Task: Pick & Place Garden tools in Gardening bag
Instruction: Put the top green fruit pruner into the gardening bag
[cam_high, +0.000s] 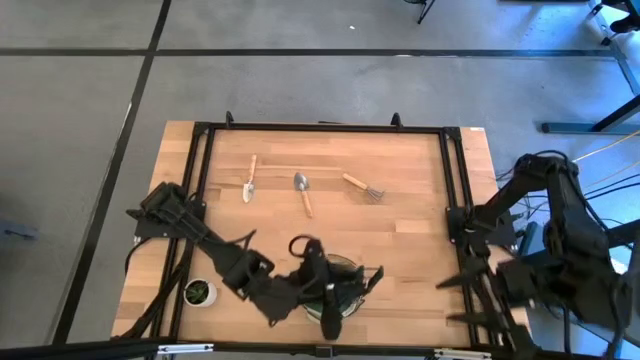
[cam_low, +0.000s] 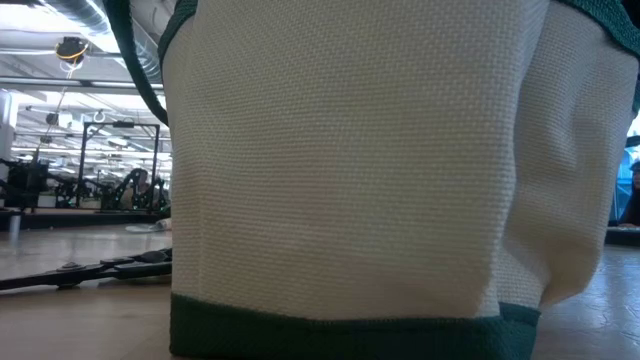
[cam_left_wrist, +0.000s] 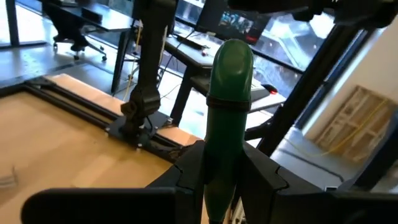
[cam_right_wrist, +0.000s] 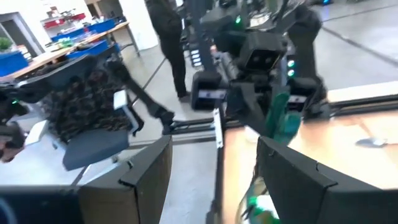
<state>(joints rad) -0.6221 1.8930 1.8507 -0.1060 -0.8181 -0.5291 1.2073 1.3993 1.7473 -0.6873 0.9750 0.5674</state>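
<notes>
The gardening bag (cam_high: 350, 272) stands near the table's front edge at the middle; its cream wall and dark green bottom trim (cam_low: 340, 335) fill the low view. My left gripper (cam_high: 318, 285) is over the bag, shut on the green-handled pruning shears (cam_left_wrist: 229, 106), which also show in the right wrist view (cam_right_wrist: 283, 119). Two wooden-handled trowels (cam_high: 249, 180) (cam_high: 303, 192) and a fork (cam_high: 362, 186) lie flat on the far half of the table. My right gripper (cam_right_wrist: 214, 180) stands open with nothing in it by the table's right edge (cam_high: 462, 283). My left gripper pinches the pruning shears' green handles (cam_left_wrist: 217, 168) between its two fingers (cam_left_wrist: 267, 177), one on each side. The fingers come nearly level, pointing toward the table's right side. The shears' rounded end (cam_left_wrist: 234, 59) stands out past the fingertips, and the shears are clear of the table.
A small potted plant (cam_high: 199, 292) stands at the table's near left, beside my left arm. A black frame (cam_high: 320, 128) runs round the tabletop. A person in dark clothes (cam_right_wrist: 166, 37) stands in the room beyond the table, near a chair (cam_right_wrist: 93, 137).
</notes>
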